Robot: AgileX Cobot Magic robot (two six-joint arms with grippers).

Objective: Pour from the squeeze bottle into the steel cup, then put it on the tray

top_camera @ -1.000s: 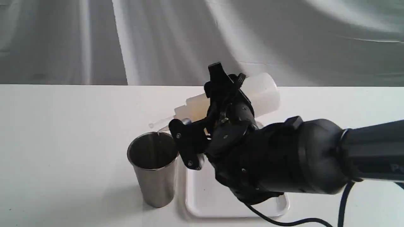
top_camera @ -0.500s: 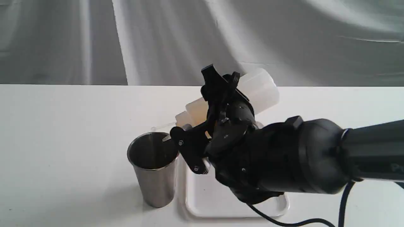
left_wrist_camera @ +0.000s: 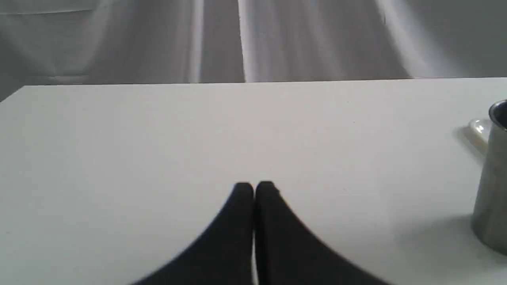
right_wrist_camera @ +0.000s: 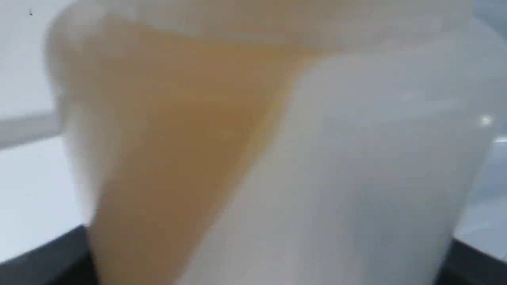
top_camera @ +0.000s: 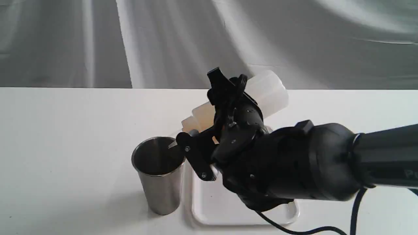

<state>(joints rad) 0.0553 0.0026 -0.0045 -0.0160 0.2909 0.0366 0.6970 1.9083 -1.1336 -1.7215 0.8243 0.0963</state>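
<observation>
My right gripper (top_camera: 214, 122) is shut on the squeeze bottle (top_camera: 269, 93), which is tipped steeply with its nozzle pointing down over the rim of the steel cup (top_camera: 159, 174). Up close, the bottle (right_wrist_camera: 356, 158) fills the right wrist view, its amber liquid pooled toward the nozzle end. The cup stands upright on the table just left of the white tray (top_camera: 212, 202). The right arm hides most of the tray. My left gripper (left_wrist_camera: 253, 190) is shut and empty, held still well above the table, with the cup (left_wrist_camera: 493, 178) off to one side.
The white table (top_camera: 65, 147) stretches to the left of the cup. A grey draped cloth (top_camera: 196, 39) hangs behind the table. A black cable (top_camera: 294, 228) trails from the right arm along the front edge by the tray.
The bottle has tilted steeper and its nozzle has dropped closer to the cup's rim. In the last half second it barely moved. The cup and tray stayed put.
</observation>
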